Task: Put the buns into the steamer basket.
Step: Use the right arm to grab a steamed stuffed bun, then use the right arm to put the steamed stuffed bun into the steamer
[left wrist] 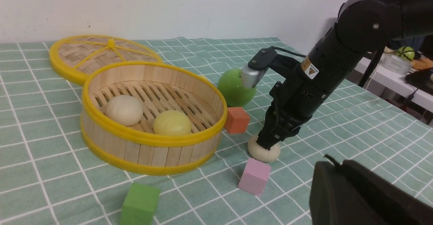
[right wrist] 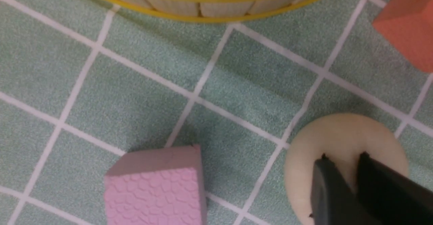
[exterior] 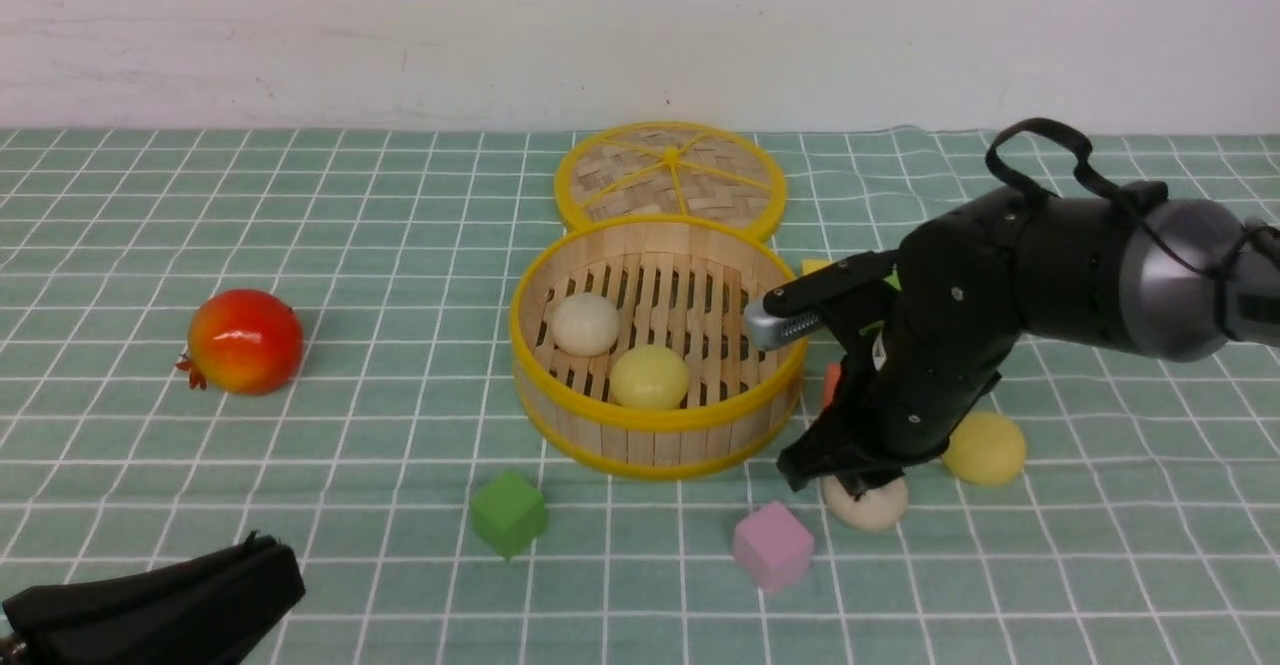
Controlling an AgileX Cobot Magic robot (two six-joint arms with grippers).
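The steamer basket [exterior: 655, 425] stands mid-table and holds an off-white bun [exterior: 586, 324] and a pale yellow bun [exterior: 650, 376]. To its right, on the cloth, lies another off-white bun [exterior: 870, 507], with a yellow bun [exterior: 985, 448] just beyond it. My right gripper [exterior: 845, 480] points down onto the off-white bun [right wrist: 338, 133]. Its two fingers stand close together and pinch the bun's top, seen also in the left wrist view [left wrist: 264, 154]. My left gripper [exterior: 265, 555] is held up at the near left, shut and empty, far from the buns.
The woven lid [exterior: 670, 177] lies behind the basket. A red pomegranate [exterior: 245, 341] sits far left. A green cube [exterior: 509, 513] and a pink cube [exterior: 772, 545] lie in front of the basket. An orange cube [left wrist: 237, 120] and a green apple [left wrist: 233, 88] sit to the basket's right.
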